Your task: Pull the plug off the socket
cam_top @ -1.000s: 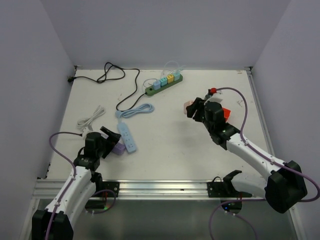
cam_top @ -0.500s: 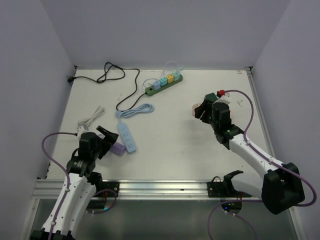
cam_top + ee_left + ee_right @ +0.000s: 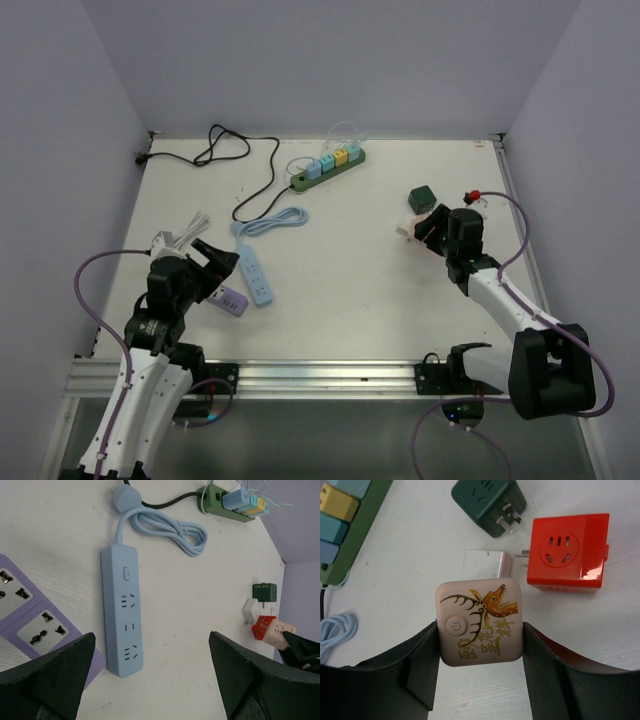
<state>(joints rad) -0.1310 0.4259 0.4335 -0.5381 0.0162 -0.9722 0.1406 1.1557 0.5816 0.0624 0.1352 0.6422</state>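
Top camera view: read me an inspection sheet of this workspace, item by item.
Surface: white table, lightly marked.
Job's things: green socket strip at the far edge, coloured plugs seated in it; pink adapter off it.
Clutter: light blue strip, purple strip, dark green adapter, red adapter, white plug.
Pincers: left pincer open, empty; right pincer shut on the pink adapter.
Cables: black cord looped far left; light blue cord coiled; white cable near left.
Surroundings: pale walls on three sides.
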